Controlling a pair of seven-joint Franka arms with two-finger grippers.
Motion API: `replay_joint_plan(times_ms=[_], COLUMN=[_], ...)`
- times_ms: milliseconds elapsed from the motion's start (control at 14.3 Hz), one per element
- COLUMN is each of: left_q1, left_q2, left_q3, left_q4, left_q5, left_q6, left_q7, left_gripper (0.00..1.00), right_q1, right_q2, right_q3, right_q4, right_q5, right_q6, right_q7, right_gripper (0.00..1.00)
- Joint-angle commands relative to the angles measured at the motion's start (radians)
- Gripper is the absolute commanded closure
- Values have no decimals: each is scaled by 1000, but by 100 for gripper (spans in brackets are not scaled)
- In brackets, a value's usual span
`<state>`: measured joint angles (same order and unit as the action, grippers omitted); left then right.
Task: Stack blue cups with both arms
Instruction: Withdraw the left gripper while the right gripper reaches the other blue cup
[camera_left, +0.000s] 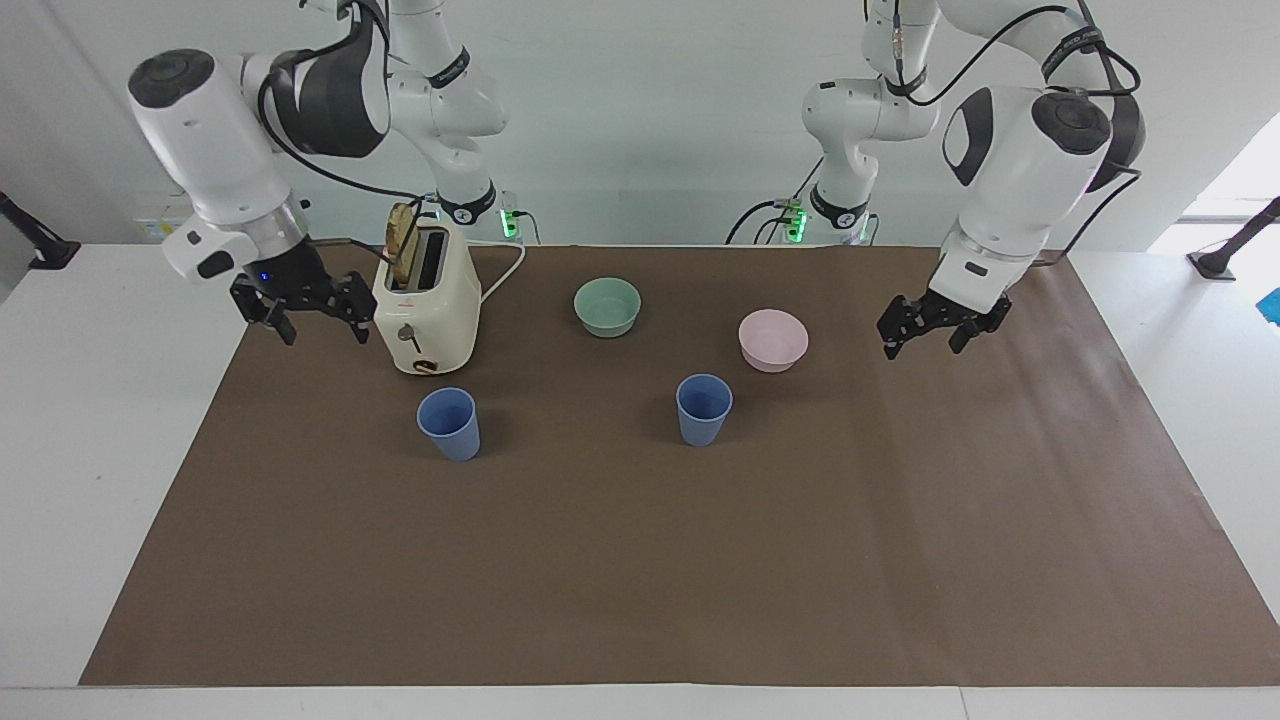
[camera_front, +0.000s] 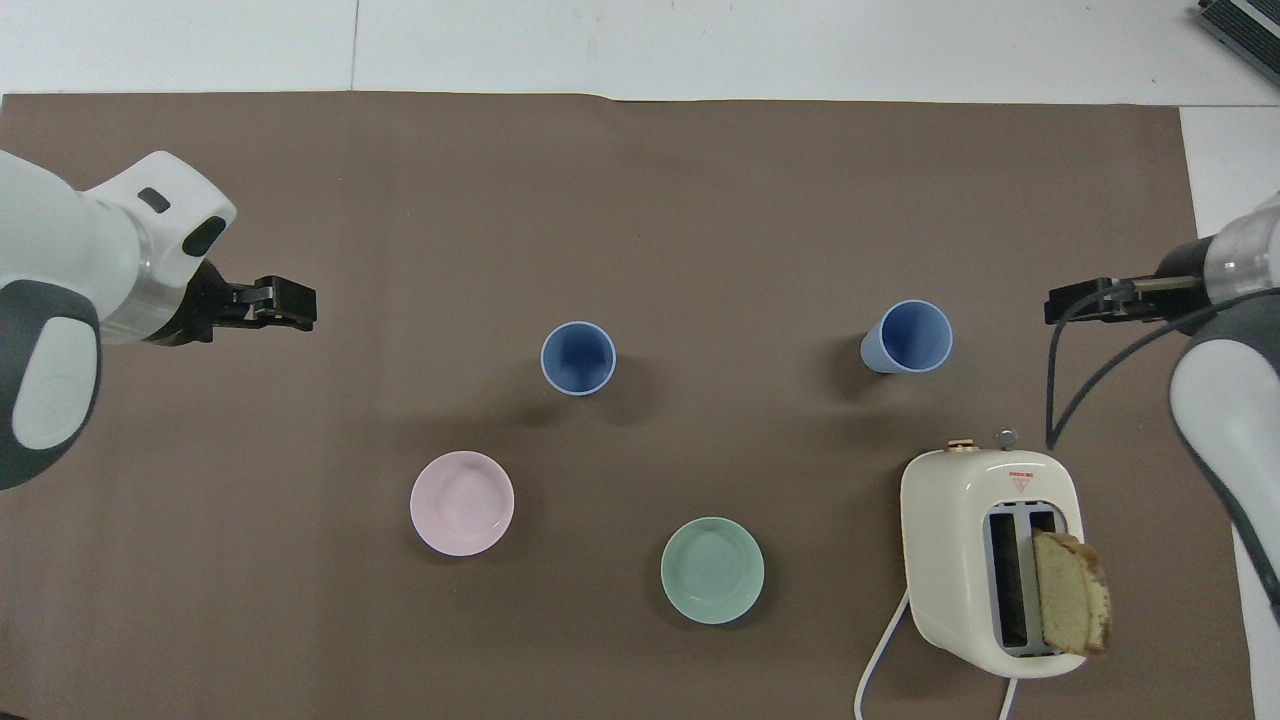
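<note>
Blue cups stand upright and well apart on the brown mat: one (camera_left: 448, 424) just in front of the toaster (camera_left: 425, 300), farther from the robots than it, the other (camera_left: 704, 409) toward the left arm's end from the toaster, just beside the pink bowl (camera_left: 773, 339) and farther from the robots than it. Left gripper (camera_left: 940, 325) hangs with fingers spread and empty over bare mat toward the left arm's end from the pink bowl. Right gripper (camera_left: 312, 308) hangs just beside the toaster at the mat's edge, fingers likewise spread, holding nothing; a green bowl (camera_left: 607, 306) sits between toaster and pink bowl.
</note>
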<state>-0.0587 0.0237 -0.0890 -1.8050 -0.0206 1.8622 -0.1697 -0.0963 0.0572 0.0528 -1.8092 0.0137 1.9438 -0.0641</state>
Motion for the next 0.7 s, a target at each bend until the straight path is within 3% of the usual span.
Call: replay_joint_plan(times_ms=[0,140,350,490,630], left_q1=[66,86,89,89,88], left_q2=[-39,-48,-50,-50,-53], left_q3=[-11,-11,-9,-9,-8], left_q4=[-13,10,133,206,219], left_q5=[16,19,22,21,16], left_q6=[-38,-66,-225,-313,-344], left_q7=[99,168,177,177,180], left_gripper=[0,0,0,0,0], right_q1=[10,13,26,56,72], right_q2=[79,124,185,190,181], right_q3=[1,2,4,4,4], right_q4=[-9,-6,-5,-9,-30], right_q5=[11,18,48,51,51], right_q6=[101,148,231,239,227], right_q7=[20,32,39,58,58], right_gripper=[0,0,0,0,0])
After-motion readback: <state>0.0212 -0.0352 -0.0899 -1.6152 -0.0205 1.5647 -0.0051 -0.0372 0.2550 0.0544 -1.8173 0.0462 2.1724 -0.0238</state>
